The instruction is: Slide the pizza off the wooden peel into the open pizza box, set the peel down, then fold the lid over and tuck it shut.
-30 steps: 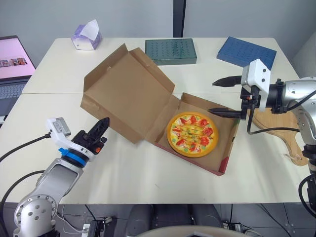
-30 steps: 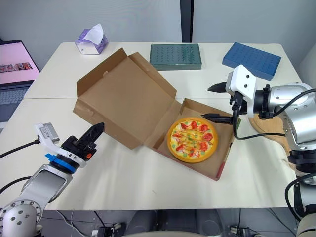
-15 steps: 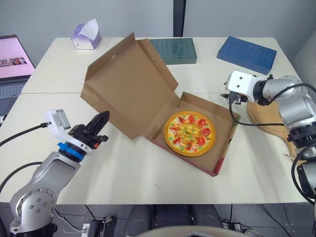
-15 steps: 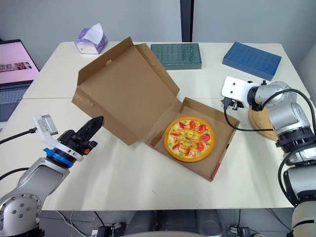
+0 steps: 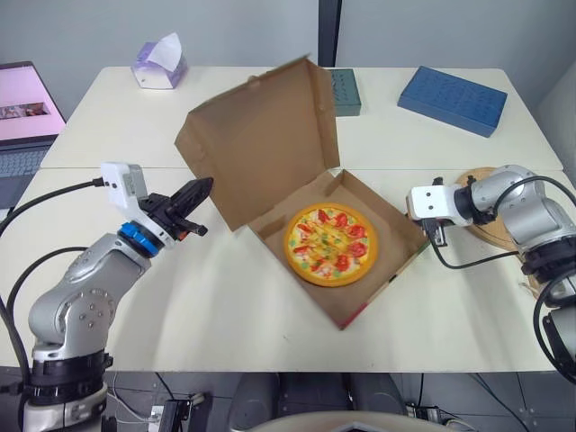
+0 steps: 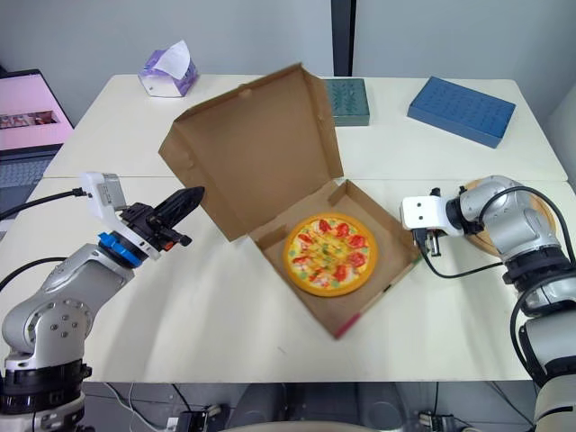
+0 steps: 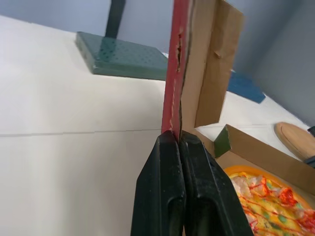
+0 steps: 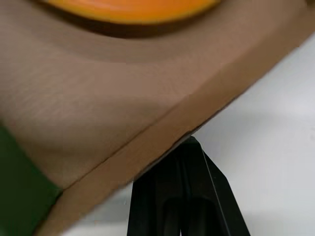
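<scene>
Slipping off the thin edge of the raised brown cardboard lid [image 5: 270,135] is the risk for the left gripper [image 5: 205,184], its fingers pressed together, as on the right gripper [image 8: 191,143].

Green box [image 5: 346,90] — its left part hidden behind the raised lid [image 5: 261,139]. Laptop [image 5: 22,117] cut off by the picture's edge; what is on the screen is too small to tell. Peel [image 7: 296,138] cut by the edge in the left wrist view; from the head views the right arm covers its middle. Right gripper [image 8: 189,141]: fingers [image 8: 162,196] pressed together, tips lost under the wall of the pizza box [image 8: 147,142] — contact cannot be told. Pizza [image 8: 128,7] there is blurred and cut off
</scene>
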Motion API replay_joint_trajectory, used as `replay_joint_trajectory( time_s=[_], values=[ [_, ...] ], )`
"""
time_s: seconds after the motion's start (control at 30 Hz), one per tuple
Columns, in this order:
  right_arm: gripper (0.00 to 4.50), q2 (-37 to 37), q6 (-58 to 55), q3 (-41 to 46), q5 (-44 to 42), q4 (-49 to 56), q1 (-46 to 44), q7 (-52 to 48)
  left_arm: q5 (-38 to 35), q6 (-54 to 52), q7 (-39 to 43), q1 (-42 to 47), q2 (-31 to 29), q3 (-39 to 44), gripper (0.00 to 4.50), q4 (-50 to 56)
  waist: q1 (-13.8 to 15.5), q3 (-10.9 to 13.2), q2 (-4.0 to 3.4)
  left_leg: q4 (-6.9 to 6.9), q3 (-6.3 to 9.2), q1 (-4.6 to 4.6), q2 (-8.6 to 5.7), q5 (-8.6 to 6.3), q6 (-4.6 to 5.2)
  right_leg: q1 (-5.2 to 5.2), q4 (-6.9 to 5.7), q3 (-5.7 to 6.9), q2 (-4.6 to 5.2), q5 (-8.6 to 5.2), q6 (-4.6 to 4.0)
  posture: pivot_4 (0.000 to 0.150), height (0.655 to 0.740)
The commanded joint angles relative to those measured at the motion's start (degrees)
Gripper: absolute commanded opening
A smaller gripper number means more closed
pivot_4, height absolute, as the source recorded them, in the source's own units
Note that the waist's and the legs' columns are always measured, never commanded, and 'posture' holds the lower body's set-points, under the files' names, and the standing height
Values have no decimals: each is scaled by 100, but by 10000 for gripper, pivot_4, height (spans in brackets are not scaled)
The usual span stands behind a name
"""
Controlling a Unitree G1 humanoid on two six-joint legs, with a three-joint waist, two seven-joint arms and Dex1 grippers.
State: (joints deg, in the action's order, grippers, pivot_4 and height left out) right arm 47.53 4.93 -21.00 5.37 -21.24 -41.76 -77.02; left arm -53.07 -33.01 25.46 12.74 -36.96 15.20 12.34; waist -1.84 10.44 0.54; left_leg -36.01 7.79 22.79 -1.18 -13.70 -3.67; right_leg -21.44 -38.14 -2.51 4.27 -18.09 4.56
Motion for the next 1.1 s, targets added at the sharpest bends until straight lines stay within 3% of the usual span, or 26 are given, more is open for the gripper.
replay_joint_trajectory(
  time_s=[0.03, 0.4, 0.67, 0.77, 1.07, 1.1],
  values=[
    [271, 175, -672, 350, -451, 1047, 244, -280, 350, 165, 514, 391, -114, -69, 0, -288, -7, 0, -1, 0, -2, 0, 0, 0, 0, 0, -1, -1, 0, 0, 0, 1500, 7400],
    [271, 281, -2878, 689, -1175, 3680, 1426, 77, 1209, 601, 1495, 1283, -100, -100, 0, -1410, -11, 3, 3, -2, 3, 0, 0, -1, 2, -2, -5, 2, 0, 0, 1, 1500, 7400],
    [271, 123, -2961, 1184, -1268, 3767, 1415, 803, 1540, 877, 1964, 1420, -29, -104, 0, -1605, -1, 7, 10, -4, 4, 1, 0, -1, 2, -2, -7, 3, 0, 0, 1, 1500, 7400],
    [5672, 32, -3220, 1687, -1569, 3568, 1298, 1111, 1549, 938, 2141, 1453, -21, -86, 0, -1622, 4, 8, 13, -4, 4, 2, -1, -1, 2, -2, -6, 3, 1, 1, 2, 1500, 7400],
    [37667, -1202, -4128, 2233, -1903, 3265, 411, 2792, 1667, 1005, 2460, 1523, -49, -124, 0, -1667, -7, 9, 16, -8, 1, 3, -6, -1, 2, -30, -63, -1, 6, 1, 1, 1500, 7400],
    [37667, -1353, -4278, 2272, -1940, 3221, 283, 3006, 1683, 1012, 2486, 1534, -52, -128, 0, -1671, -8, 9, 16, -8, 3, 4, -6, 0, 2, -37, -76, 0, 6, 1, 1, 1500, 7400]
  ],
)
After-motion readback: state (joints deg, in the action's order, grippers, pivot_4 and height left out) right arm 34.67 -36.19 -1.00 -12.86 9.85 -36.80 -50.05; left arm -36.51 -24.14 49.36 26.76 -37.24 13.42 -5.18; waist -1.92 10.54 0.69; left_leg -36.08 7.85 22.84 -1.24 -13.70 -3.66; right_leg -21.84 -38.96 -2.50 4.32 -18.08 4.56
